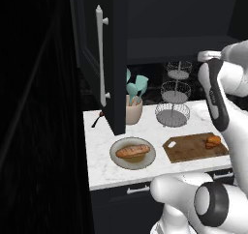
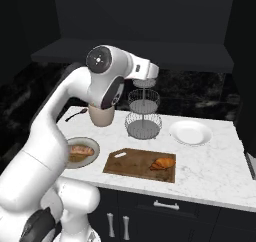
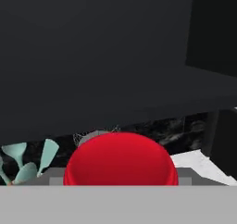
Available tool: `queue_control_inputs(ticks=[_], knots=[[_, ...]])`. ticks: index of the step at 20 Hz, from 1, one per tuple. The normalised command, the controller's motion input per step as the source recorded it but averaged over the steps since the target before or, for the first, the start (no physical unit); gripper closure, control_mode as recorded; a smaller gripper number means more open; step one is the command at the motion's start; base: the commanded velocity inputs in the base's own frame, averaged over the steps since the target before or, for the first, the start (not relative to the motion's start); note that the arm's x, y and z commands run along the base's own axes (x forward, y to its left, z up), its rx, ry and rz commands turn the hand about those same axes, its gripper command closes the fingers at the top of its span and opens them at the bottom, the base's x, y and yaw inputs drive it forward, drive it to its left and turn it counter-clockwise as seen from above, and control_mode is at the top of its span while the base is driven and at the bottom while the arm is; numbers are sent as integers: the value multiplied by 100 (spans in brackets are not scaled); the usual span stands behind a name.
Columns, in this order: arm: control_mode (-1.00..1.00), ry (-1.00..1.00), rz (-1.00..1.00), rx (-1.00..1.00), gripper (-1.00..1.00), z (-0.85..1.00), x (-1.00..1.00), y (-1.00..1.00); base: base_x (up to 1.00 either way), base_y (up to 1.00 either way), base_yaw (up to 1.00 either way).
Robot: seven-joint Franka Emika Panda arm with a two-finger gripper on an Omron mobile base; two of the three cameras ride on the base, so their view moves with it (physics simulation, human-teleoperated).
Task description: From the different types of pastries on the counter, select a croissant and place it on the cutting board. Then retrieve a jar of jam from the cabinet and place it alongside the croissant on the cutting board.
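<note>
The cabinet hangs tall and black over the left end of the desk, its door swung open toward me with the long white bar handle running down its face. Below it the white marbled desk stretches to the right over black drawers with pale handles. On it the cutting board lies flat near the front edge, handle hole at its left corner, and the croissant rests on the board's right part. Behind the board stands a tiered wire basket stand, and to the right of it a white plate. Left of the board sits a round grey plate carrying the long golden loaf, apart from the board. Behind that plate a beige utensil pot holds teal spatulas, partly hidden by the cabinet door. My arm is raised high above the desk, level with the top of the basket stand. In my hand view the red jar of jam bulges close at the bottom, right where my claw would be, well above the desk and off the board; the fingertips themselves are hidden by it, so I cannot tell how firmly my claw is set.
</note>
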Motion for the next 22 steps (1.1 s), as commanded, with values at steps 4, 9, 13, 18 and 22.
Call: queue_control_inputs(ticks=[4,9,13,18,22], knots=[[-100,2,15,1,100,-76,-100,-49,0,0,0],[-100,11,42,0,100,-86,-55,-11,0,0,0],[-100,4,66,-1,100,-99,-10,16,0,0,0],[-100,1,60,-3,100,-81,0,11,0,0,0],[-100,4,34,-9,100,-70,8,3,0,0,0]])
